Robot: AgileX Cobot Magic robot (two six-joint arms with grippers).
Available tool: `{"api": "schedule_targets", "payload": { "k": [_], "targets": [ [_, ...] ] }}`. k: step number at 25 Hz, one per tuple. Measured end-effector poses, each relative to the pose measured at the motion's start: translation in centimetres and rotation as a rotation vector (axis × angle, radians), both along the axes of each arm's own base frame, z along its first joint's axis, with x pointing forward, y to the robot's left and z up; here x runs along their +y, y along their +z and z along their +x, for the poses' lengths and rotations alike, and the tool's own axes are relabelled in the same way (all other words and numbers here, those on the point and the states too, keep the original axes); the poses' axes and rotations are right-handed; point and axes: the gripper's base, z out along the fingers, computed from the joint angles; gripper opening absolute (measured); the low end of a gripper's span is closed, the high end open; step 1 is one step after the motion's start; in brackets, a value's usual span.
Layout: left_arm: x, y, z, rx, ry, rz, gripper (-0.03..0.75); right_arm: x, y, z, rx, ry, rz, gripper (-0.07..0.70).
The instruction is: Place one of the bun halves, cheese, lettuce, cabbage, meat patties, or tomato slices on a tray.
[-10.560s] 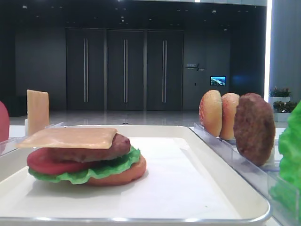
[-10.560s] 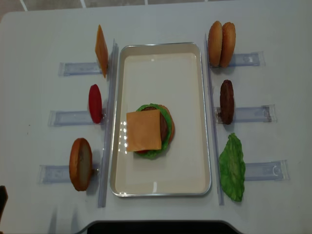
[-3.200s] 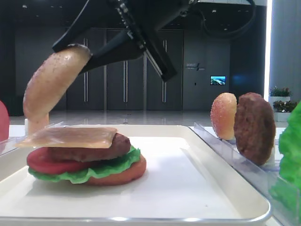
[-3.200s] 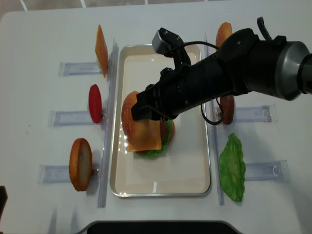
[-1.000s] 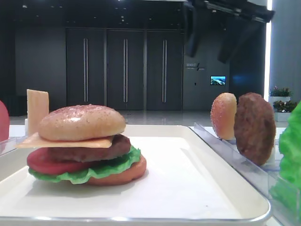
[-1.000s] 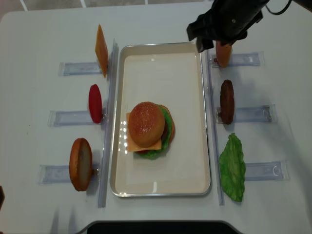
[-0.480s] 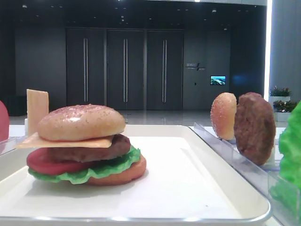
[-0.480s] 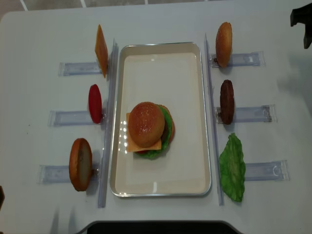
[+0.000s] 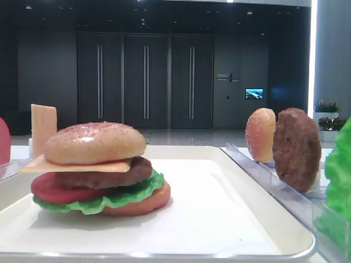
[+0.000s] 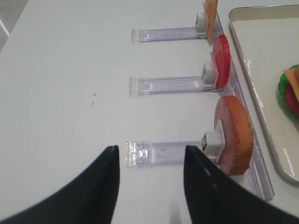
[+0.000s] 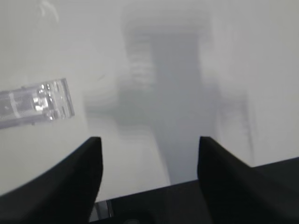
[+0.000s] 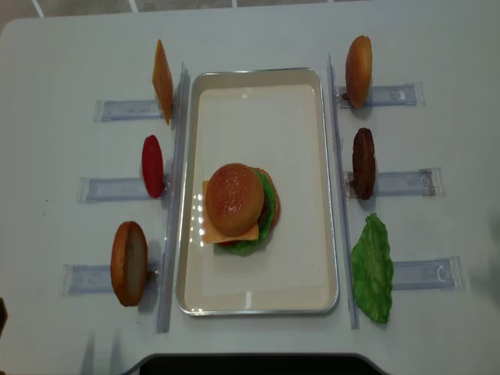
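The domed speckled bun top [image 12: 234,198] rests on a stack in the white tray [image 12: 258,94]. Under it lie a cheese slice [image 9: 77,164], a meat patty [image 9: 109,175], a tomato slice [image 9: 55,192], lettuce [image 9: 120,200] and a flat bottom bun [image 9: 145,203]. My right gripper [image 11: 149,140] is open over bare white table, with nothing between its fingers. My left gripper [image 10: 150,148] is open too, well above the table left of a standing bun half [image 10: 236,135]. Neither gripper shows in the two exterior views.
Clear holders flank the tray. On the left stand a cheese slice [image 12: 162,80], a tomato slice [image 12: 152,166] and a bun half [image 12: 129,262]. On the right are another bun half [image 12: 358,70], a patty [image 12: 363,162] and a lettuce leaf [image 12: 373,268]. A holder end [image 11: 35,102] lies left of my right gripper.
My right arm has pulled away from the tray's far right corner and left the overhead view on the right. The bun top stays on the stack.
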Motion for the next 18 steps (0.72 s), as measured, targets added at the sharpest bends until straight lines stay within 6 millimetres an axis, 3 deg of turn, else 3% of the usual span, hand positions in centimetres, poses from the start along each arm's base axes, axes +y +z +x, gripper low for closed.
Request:
{"api": "schedule_targets", "payload": {
  "k": [6, 18],
  "targets": [
    [0.0, 0.0, 0.0, 0.000, 0.000, 0.000, 0.344, 0.4, 1.7, -6.9, -0.282, 0.005, 0.037, 0.423],
    [0.0, 0.0, 0.0, 0.000, 0.000, 0.000, 0.344, 1.4, 3.2, -14.9, -0.811, 0.125, 0.069, 0.423]
  ]
}}
